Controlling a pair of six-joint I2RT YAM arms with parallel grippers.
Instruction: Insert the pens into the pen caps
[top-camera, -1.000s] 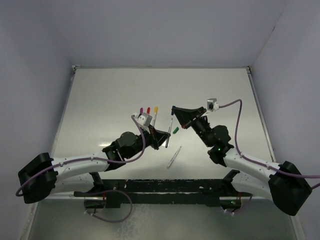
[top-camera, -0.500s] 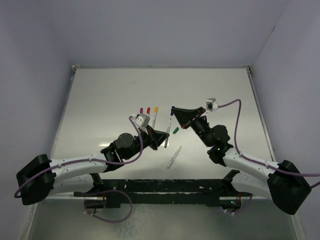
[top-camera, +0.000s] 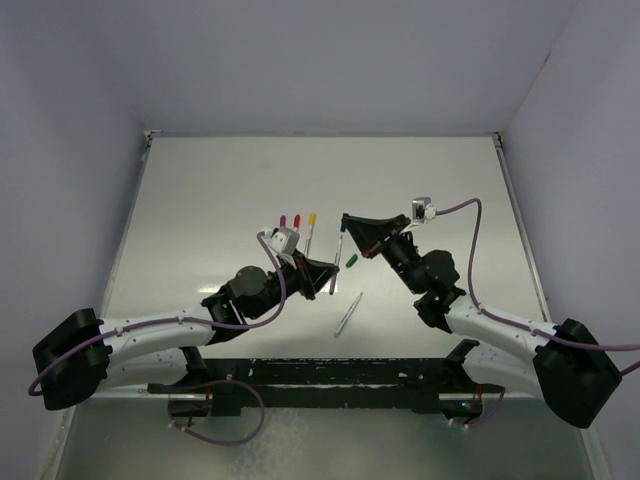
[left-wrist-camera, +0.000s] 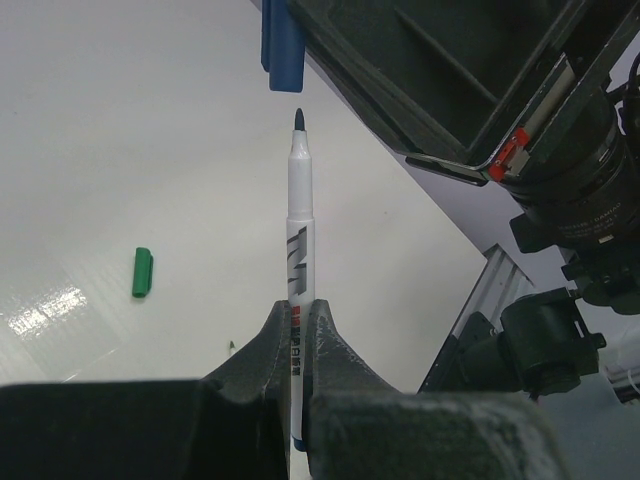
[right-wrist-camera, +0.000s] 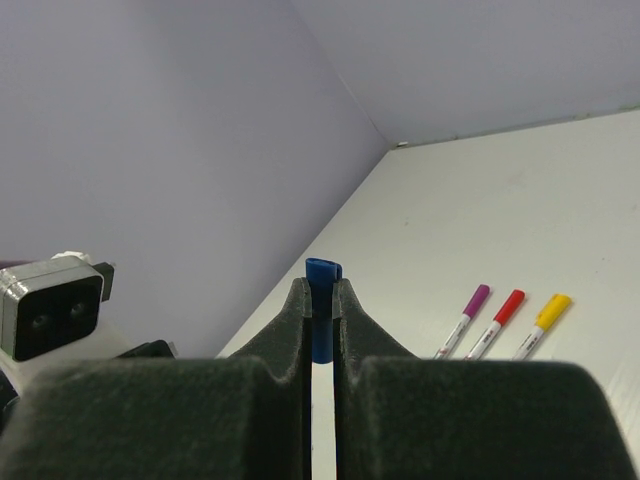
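My left gripper (left-wrist-camera: 297, 310) is shut on a white pen (left-wrist-camera: 299, 225) with a dark uncapped tip pointing away from it. My right gripper (right-wrist-camera: 321, 290) is shut on the blue cap (right-wrist-camera: 322, 305). In the left wrist view the blue cap (left-wrist-camera: 283, 45) hangs just beyond the pen tip, slightly to its left, with a small gap between them. In the top view the left gripper (top-camera: 328, 277) holds the pen (top-camera: 338, 252) up toward the right gripper (top-camera: 347, 219). A green cap (top-camera: 351, 261) and a loose uncapped pen (top-camera: 347, 313) lie on the table.
Three capped pens, purple (right-wrist-camera: 466, 316), red (right-wrist-camera: 498, 320) and yellow (right-wrist-camera: 541, 323), lie side by side on the white table (top-camera: 200, 200) left of the grippers. Grey walls enclose the table on three sides. The green cap also shows in the left wrist view (left-wrist-camera: 142, 272).
Both grippers have hardly moved, with the pen tip still close under the blue cap. Each keeps its hold.
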